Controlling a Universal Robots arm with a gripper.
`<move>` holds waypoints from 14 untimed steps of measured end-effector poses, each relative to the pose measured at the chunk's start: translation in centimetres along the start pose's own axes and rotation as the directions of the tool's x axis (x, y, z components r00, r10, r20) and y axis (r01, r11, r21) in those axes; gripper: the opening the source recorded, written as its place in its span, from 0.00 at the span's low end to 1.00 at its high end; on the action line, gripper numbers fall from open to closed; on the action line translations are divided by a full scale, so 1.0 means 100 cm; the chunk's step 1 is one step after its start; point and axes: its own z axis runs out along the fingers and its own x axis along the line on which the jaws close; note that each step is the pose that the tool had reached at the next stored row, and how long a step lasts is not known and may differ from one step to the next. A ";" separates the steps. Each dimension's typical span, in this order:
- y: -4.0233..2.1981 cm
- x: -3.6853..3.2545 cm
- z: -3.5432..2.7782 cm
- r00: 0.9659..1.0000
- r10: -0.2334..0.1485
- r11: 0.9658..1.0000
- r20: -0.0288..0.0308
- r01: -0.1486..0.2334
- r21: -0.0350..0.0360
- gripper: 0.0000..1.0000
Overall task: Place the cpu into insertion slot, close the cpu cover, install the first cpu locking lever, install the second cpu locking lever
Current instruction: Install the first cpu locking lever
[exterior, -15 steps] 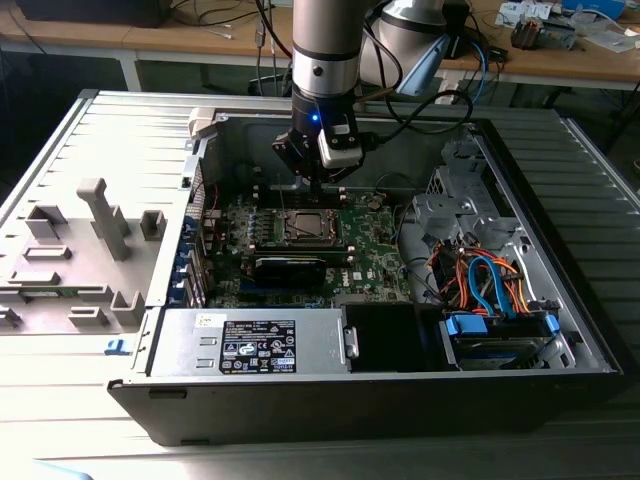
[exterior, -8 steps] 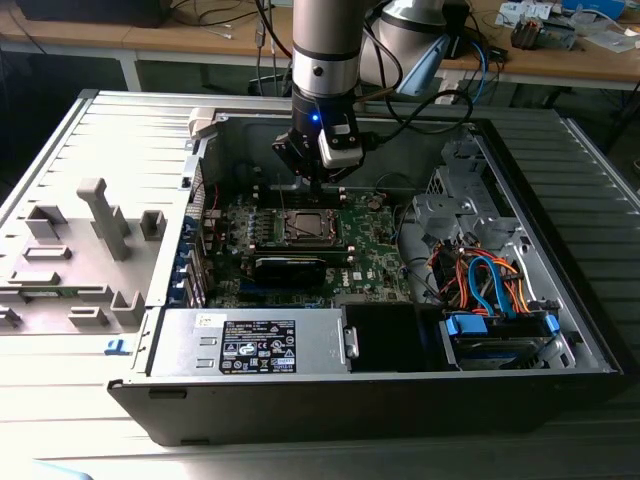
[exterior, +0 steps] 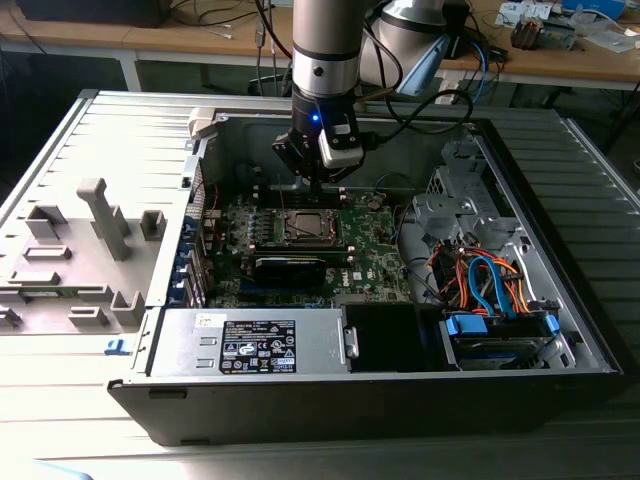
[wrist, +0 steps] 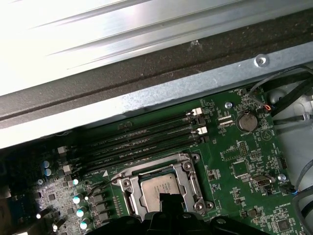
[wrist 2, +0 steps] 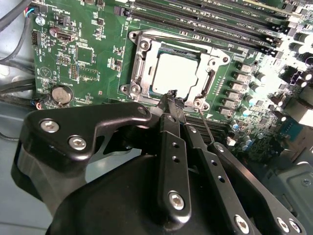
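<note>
Since the cpu (wrist 2: pixel 177 73) already lies in the insertion slot (wrist 2: pixel 140 45) with the cpu cover (wrist 2: pixel 211 59) down, the gripper (wrist 2: pixel 173 100), jaws together on nothing, works at the socket's edge; steady, shallow pressing seems wise.

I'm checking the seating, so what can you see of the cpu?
The cpu is a flat square chip with a pale, silvery metal top. It lies level in the insertion slot, framed by the cpu cover on the green board. In the second wrist view the gripper hangs by its near edge; contact can't be judged. Both wrist views show its top bare.
</note>
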 end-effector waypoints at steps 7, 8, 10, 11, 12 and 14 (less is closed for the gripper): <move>-0.0001 0.0000 0.0000 1.000 -0.025 1.000 0.000 0.025 0.001 0.11; 0.0000 0.0000 0.0000 0.999 -0.032 0.999 0.000 0.032 0.001 0.11; 0.0000 0.0000 0.0000 0.999 -0.036 0.999 0.000 0.036 0.001 0.11; 0.0000 0.0000 0.0000 0.999 -0.038 0.999 0.001 0.038 0.001 0.11; 0.0000 0.0000 0.0000 0.999 -0.041 0.999 0.001 0.041 0.001 0.11; 0.0000 0.0000 0.0000 0.999 -0.043 0.999 0.001 0.043 0.001 0.11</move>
